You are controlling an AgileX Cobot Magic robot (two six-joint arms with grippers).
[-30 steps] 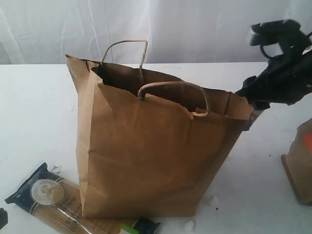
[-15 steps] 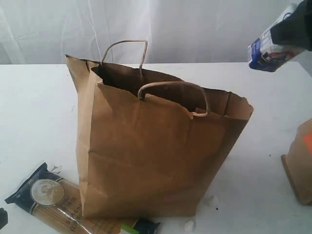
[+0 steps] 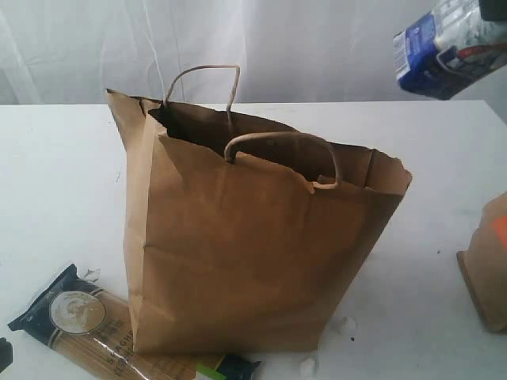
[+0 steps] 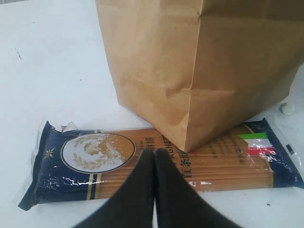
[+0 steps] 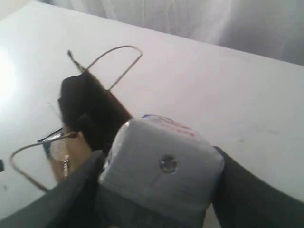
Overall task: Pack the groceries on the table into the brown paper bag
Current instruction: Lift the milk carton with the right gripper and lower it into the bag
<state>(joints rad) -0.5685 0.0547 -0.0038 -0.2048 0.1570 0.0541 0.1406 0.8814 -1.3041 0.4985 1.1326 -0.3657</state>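
Kraft-brown paper fills the middle of the table, where the brown paper bag is stood upright with its mouth open and its twisted cord handles raised. A pale curtain is hung behind the table.

The small white-blue carton is held high in the air, above and to the right of the bag's mouth and clear of the rim. In the right wrist view the carton is clamped between the two dark fingers of the right gripper, one finger pressed to each side, and the open bag is seen below and beyond it.

The spaghetti pack is laid flat on the table at the bag's lower left corner, and part of its length is covered by the bag's base. In the left wrist view the left gripper is shown clenched, its fingertips pressed together with nothing between them, poised over the pack, whose upper edge is overlapped by the bag's bottom corner.

The brown pouch with its orange label is cut off by the right edge of the exterior view, well apart from the bag. A few white scraps are scattered by the bag's base.
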